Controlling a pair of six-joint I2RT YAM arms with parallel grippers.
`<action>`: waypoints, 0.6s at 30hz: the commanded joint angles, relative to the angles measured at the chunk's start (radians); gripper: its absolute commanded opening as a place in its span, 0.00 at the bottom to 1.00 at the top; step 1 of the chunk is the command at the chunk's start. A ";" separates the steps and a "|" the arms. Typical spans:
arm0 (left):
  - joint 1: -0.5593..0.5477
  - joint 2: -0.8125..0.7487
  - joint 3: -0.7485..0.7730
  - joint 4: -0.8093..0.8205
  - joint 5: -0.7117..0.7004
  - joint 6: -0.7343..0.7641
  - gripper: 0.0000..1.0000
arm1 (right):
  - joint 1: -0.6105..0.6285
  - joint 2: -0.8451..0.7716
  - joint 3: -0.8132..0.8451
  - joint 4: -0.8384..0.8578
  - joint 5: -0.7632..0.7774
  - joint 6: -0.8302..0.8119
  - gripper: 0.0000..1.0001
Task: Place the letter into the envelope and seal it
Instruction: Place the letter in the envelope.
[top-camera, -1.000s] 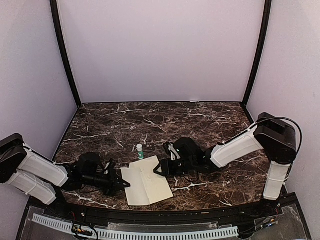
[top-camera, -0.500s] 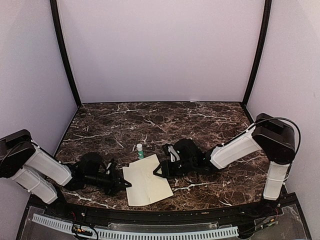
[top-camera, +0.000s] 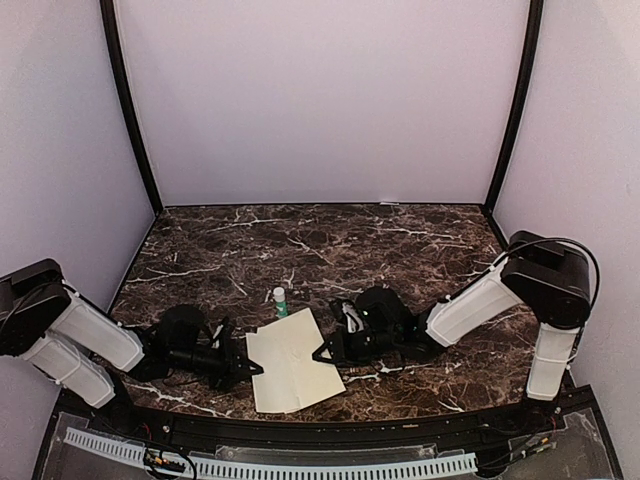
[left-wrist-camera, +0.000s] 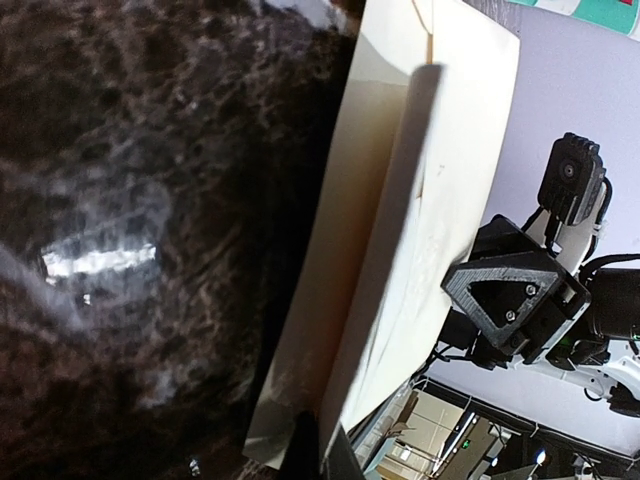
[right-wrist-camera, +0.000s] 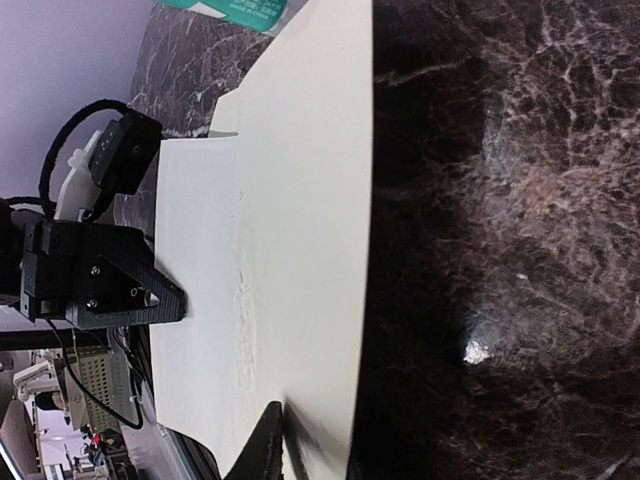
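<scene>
We see the envelope (top-camera: 293, 362) lying on the dark marble tabletop (top-camera: 300, 250) at the lower centre of the overhead view. It is a pale cream rectangle, turned slightly askew. No printed tan sheet shows apart from it in any view, so we cannot say where the letter is.

The left pincer (top-camera: 246, 368) comes in low from the lower left and meets the envelope's left edge. It is clenched on that edge. In the left wrist view a dark fingertip (left-wrist-camera: 305, 452) sits at the bottom of the frame, right where the paper's corner ends. A long crease runs up the sheet from there. The paper on the near side of the crease is shaded tan, with a dark shadow between it and the marble, so that edge looks lifted a little.

The right pincer (top-camera: 322, 352) reaches in from the right and sits at the envelope's right edge. In the right wrist view only one dark fingertip (right-wrist-camera: 265, 445) shows, at the bottom of the frame over the cream paper. This pincer is partly open, not grasping, though we cannot tell whether it is closing.

A small green tube with a white cap (top-camera: 280, 302) stands upright on the tabletop, just beyond the envelope's upper left corner and between the two pincers.
</scene>
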 joint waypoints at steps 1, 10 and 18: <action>0.008 -0.026 0.008 -0.011 0.000 0.026 0.00 | 0.007 -0.002 -0.028 0.086 -0.036 0.048 0.15; 0.010 -0.046 -0.002 -0.009 -0.013 0.033 0.00 | 0.002 -0.010 -0.065 0.146 -0.059 0.096 0.00; 0.011 -0.047 -0.017 0.043 -0.058 0.029 0.00 | 0.001 -0.016 -0.070 0.151 -0.066 0.105 0.00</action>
